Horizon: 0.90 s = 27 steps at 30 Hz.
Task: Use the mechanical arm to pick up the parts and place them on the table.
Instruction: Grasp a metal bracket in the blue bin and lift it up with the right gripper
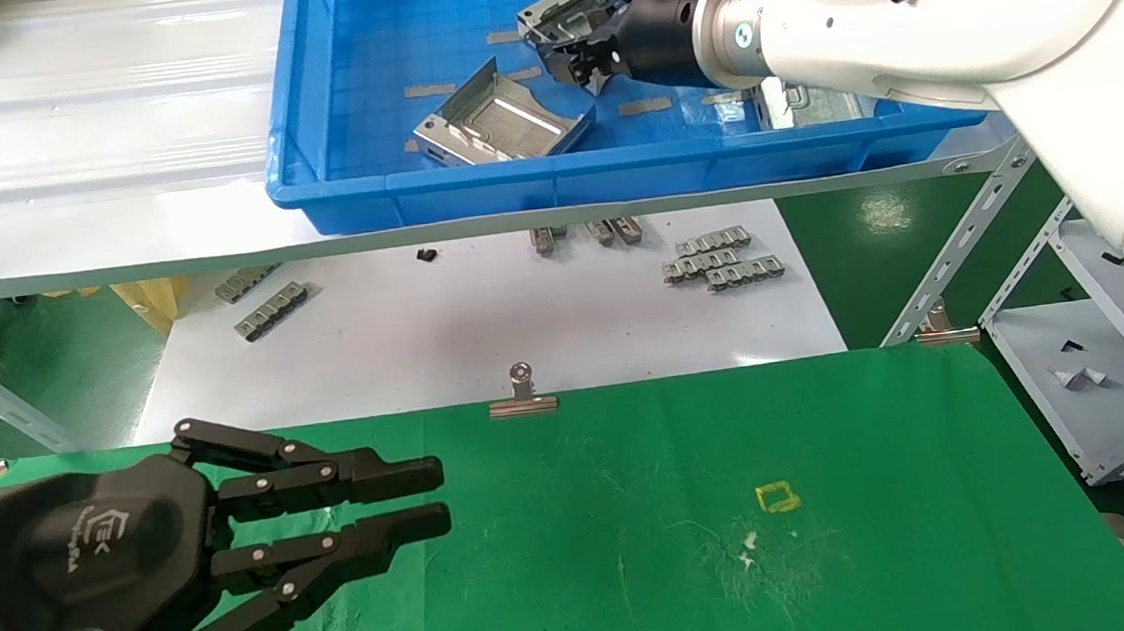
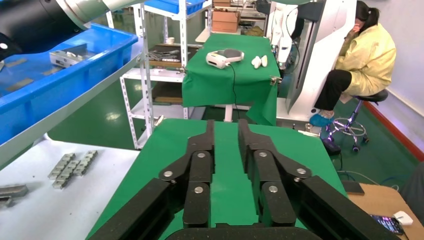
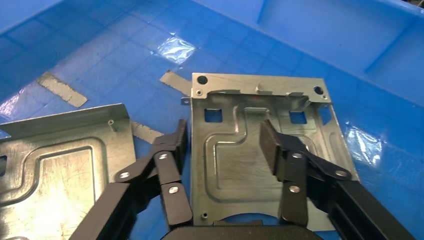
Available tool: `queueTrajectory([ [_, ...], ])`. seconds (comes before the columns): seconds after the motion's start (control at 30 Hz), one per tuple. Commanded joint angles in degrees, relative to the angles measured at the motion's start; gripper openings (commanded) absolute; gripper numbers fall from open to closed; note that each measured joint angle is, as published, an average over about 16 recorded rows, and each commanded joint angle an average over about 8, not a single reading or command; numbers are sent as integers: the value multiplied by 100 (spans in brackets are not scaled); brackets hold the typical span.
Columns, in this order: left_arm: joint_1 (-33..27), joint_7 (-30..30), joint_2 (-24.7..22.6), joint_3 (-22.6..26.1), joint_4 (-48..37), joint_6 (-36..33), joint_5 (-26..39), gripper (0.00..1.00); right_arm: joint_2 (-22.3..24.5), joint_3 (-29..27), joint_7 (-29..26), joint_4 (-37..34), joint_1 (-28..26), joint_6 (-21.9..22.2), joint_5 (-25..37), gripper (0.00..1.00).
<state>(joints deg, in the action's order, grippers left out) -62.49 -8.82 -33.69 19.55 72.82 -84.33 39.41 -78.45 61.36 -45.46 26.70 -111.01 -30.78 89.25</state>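
Note:
My right gripper (image 1: 574,62) reaches into the blue bin (image 1: 512,184) on the white mechanical arm (image 1: 950,14). It is open (image 3: 223,127) around the edge of a silvery part (image 3: 235,165): one finger is outside the plate's edge, the other over its embossed face. That part (image 1: 566,12) lies at the back of the bin. A second part (image 1: 502,125) (image 3: 60,170) lies beside it. A third (image 1: 806,108) shows partly under the arm. My left gripper (image 1: 441,496) (image 2: 226,127) hovers open and empty over the green table (image 1: 840,534).
Small grey ridged strips (image 1: 718,263) (image 1: 271,308) lie on the white sheet below the bin. A binder clip (image 1: 522,399) holds the green cloth's far edge. A yellow square outline (image 1: 777,496) marks the cloth. A metal rack (image 1: 1109,383) stands right. A seated person (image 2: 360,65) is beyond the table.

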Motion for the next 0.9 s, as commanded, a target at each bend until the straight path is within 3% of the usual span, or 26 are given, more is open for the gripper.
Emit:
queueTrajectory([
  [0.03, 0, 0, 0, 0, 0, 0, 0, 100, 2, 120, -68, 31, -5, 69, -52, 0],
  [0.57, 0, 1, 1, 2, 0, 1, -1, 100, 26, 822, 240, 112, -20, 293, -486, 0],
  [0.77, -1, 1, 1, 2, 0, 1, -2, 100, 92, 844, 716, 72, -151, 240, -706, 0],
  [0.9, -1, 1, 1, 3, 0, 1, -2, 100, 248, 678, 1187, 110, -307, -21, -1002, 0],
])
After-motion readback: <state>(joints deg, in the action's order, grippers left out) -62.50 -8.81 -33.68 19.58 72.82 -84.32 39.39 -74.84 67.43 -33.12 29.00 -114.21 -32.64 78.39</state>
